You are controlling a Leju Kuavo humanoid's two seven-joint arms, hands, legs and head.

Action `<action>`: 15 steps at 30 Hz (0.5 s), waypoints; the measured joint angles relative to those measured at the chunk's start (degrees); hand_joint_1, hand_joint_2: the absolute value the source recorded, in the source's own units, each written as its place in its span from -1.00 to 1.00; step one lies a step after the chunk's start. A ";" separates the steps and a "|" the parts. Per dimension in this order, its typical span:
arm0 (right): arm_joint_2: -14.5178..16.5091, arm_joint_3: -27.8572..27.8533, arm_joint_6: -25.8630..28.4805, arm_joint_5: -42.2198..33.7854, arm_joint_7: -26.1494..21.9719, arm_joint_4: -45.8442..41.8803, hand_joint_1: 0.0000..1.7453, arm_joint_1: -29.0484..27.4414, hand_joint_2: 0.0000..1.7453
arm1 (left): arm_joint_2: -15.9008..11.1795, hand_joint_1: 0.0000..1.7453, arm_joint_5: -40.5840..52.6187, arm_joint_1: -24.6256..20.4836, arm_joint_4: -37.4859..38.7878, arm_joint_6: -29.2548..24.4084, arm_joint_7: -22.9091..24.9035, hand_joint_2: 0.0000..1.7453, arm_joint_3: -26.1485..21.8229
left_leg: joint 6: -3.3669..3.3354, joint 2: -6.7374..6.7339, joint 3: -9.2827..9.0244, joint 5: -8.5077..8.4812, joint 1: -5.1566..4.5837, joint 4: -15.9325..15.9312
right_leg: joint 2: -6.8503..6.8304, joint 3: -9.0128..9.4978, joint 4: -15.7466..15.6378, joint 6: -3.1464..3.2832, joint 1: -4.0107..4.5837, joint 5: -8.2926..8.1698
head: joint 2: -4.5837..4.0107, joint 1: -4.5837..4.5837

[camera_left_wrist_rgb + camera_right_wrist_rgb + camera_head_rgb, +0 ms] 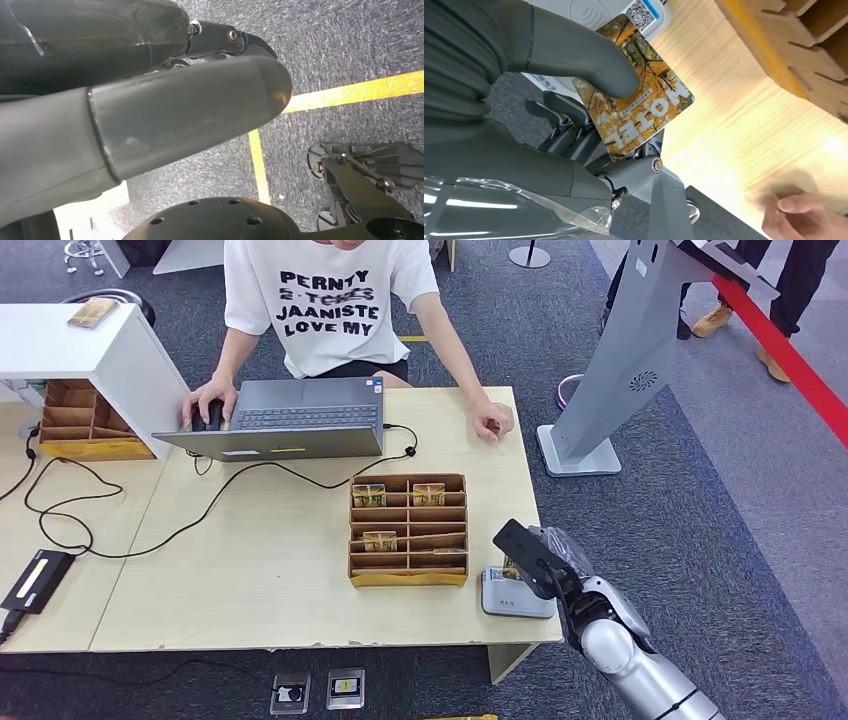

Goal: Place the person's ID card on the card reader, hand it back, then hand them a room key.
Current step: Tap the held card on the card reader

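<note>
Where thumb presses, right hand [574, 115] hides card [644, 110] corner.

- A laptop [290, 420] sits open at the table's far side, well away from the right hand [535, 560], up and to its left.
- A black cable [200, 500] trails across the table top further left.
- A white box [90, 350] stands at the far left corner, with a cardboard organiser [85, 425] under it.
- A grey kiosk stand [625, 360] rises from the carpet beyond the hand, with a red barrier strip [790, 360] to its right.
</note>
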State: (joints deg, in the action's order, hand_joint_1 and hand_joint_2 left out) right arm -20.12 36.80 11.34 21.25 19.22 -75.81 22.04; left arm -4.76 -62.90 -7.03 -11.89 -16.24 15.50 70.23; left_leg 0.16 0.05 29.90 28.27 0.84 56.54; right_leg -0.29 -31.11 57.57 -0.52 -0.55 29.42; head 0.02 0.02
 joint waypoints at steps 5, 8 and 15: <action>0.18 0.22 -0.03 -0.19 -0.20 2.17 1.00 0.24 1.00 | 0.00 -1.00 0.03 0.00 0.00 0.01 0.00 -1.00 0.00 | 0.00 0.00 0.00 0.00 0.00 0.00 | 0.00 0.00 0.00 0.00 0.00 0.00 | 0.00 0.00; 0.29 0.29 -0.31 -0.35 -0.29 3.16 1.00 0.29 1.00 | 0.00 -1.00 0.04 0.00 0.00 0.02 0.00 -1.00 0.00 | 0.00 0.00 0.00 0.00 0.00 0.00 | 0.00 0.00 0.00 0.00 0.00 0.00 | 0.00 0.00; 0.63 0.98 -0.98 -0.71 -0.25 5.50 1.00 0.80 1.00 | 0.00 -1.00 0.10 0.00 0.00 -0.13 0.00 -1.00 0.00 | 0.00 0.00 -0.01 0.00 0.00 0.00 | 0.00 0.00 0.00 0.00 0.00 0.00 | 0.00 0.00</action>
State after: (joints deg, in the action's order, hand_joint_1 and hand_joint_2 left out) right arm -19.49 37.77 10.36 20.54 18.98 -70.31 22.84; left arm -4.76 -62.80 -7.03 -11.89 -16.37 15.50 70.23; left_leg 0.16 0.05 29.89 28.27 0.84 56.54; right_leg -0.29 -31.10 57.57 -0.52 -0.55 29.42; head 0.02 0.02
